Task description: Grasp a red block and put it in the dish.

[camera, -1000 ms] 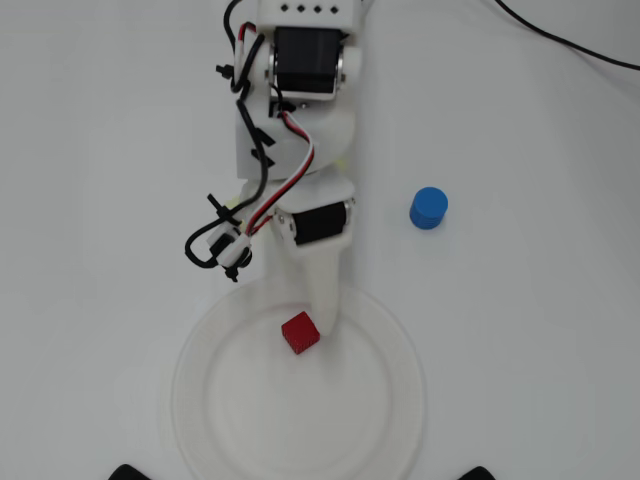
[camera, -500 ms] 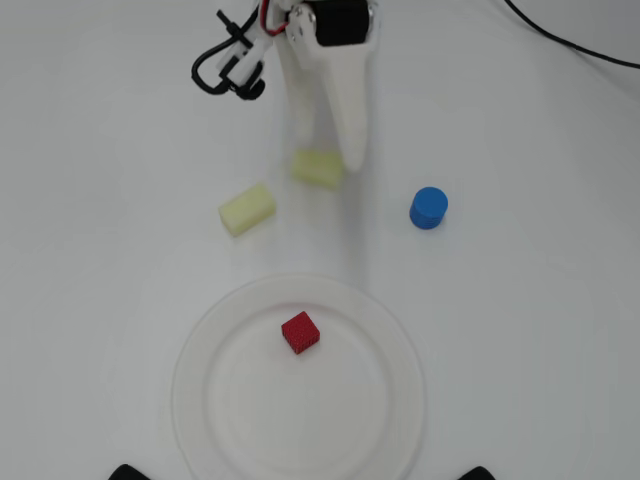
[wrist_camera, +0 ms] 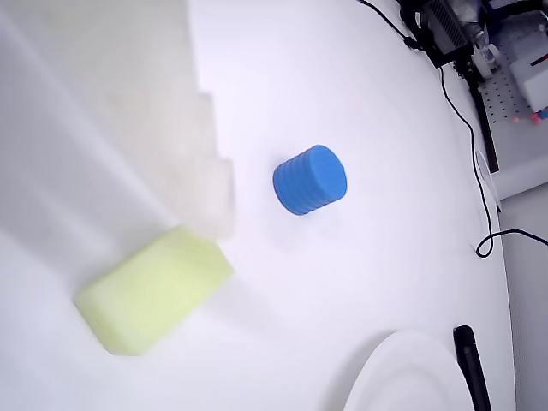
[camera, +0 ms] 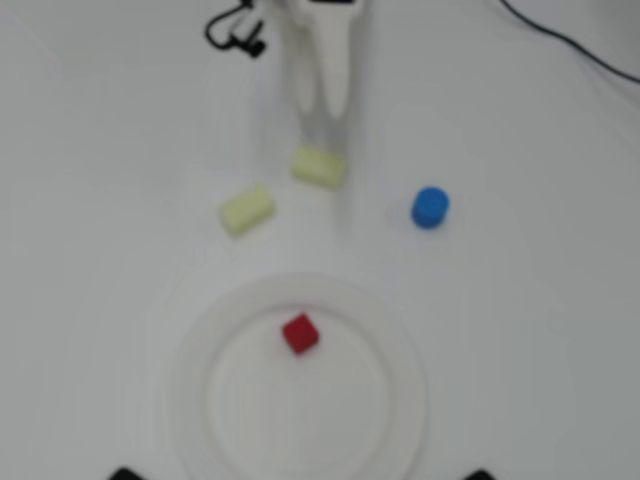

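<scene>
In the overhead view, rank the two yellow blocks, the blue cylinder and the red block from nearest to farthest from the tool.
1. Upper yellow block, right at the tip of the tool.
2. Second yellow block, lower left.
3. Blue cylinder, to the right; only slightly farther than the second block.
4. Red block, in the dish, farthest.

Overhead view: block [camera: 300,333] in the dish [camera: 400,385], two oblongs [camera: 247,209] [camera: 319,167] above, cylinder [camera: 430,207] upper right.
</scene>
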{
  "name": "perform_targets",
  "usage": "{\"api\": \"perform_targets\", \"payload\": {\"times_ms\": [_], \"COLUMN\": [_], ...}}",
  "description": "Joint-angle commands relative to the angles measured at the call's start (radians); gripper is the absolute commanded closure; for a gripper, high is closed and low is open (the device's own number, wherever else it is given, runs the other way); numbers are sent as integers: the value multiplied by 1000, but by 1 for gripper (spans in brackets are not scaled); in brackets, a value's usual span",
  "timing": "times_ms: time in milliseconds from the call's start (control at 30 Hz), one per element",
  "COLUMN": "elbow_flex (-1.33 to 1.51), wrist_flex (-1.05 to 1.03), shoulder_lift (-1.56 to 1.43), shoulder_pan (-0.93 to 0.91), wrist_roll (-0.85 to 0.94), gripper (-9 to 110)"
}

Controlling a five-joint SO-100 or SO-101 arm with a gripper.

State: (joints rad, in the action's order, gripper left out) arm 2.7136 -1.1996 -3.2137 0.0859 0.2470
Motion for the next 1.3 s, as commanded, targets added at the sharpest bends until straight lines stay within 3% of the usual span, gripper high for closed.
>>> {"api": "perform_targets", "payload": {"times_ms": [0,433,733,1267], "elbow_flex": [78,353,459,474], "wrist_flex": [-6,-35,-58,-83], "shoulder_lift": [-80,-236,-236,-236], "shoulder_pan": [-12,-5,11,25], "wrist_roll": [-12,-124,-146,-130], "gripper": [67,75,101,101]}}
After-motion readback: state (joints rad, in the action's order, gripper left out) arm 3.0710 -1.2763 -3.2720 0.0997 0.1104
